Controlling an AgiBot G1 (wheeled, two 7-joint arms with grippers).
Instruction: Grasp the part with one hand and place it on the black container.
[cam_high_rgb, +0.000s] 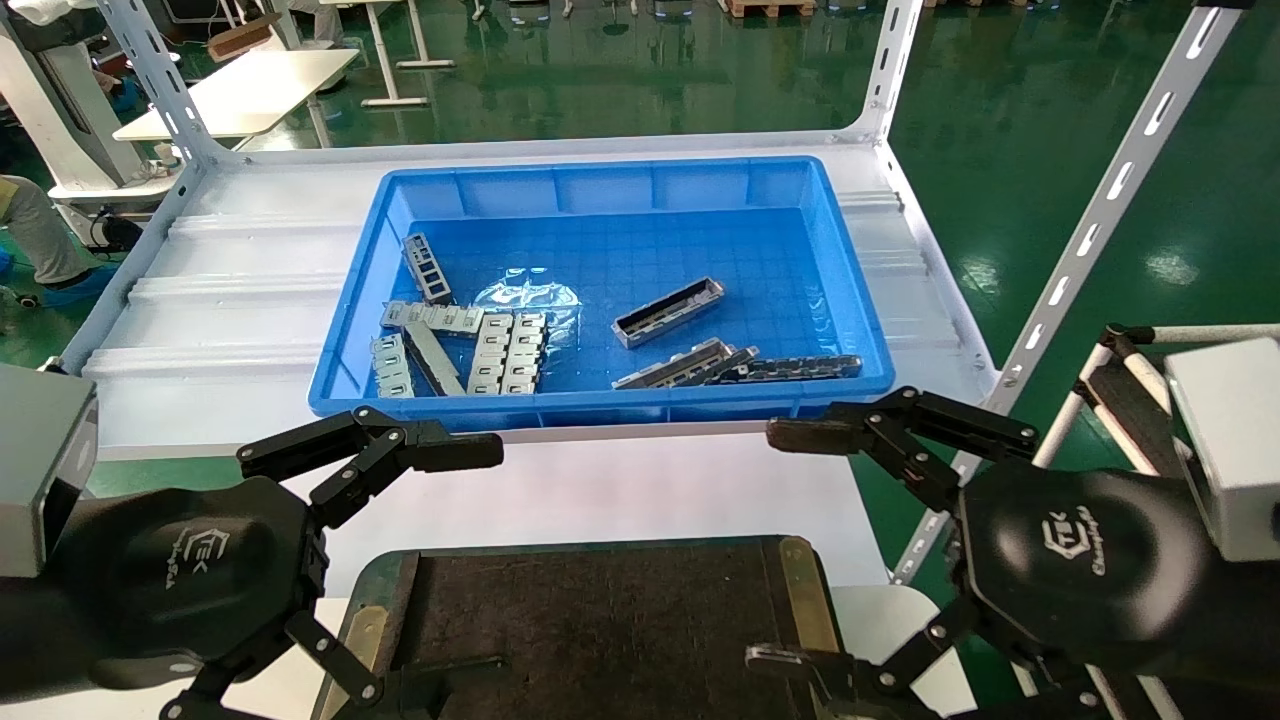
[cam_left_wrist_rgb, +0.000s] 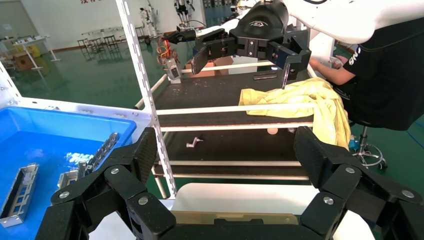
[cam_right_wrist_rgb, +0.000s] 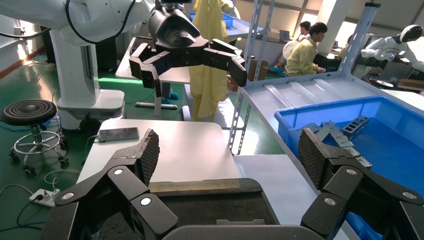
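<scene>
The left gripper (cam_high_rgb: 455, 560) and the right gripper (cam_high_rgb: 790, 545) hang with fingers spread wide and nothing between them, one over each side edge of the black container (cam_high_rgb: 600, 620). Past the container's far edge sits the blue bin (cam_high_rgb: 600, 400). The part (cam_high_rgb: 668, 312) lies loose on the bin's floor right of centre, with pale slotted plates (cam_high_rgb: 505, 350) toward its left wall.
</scene>
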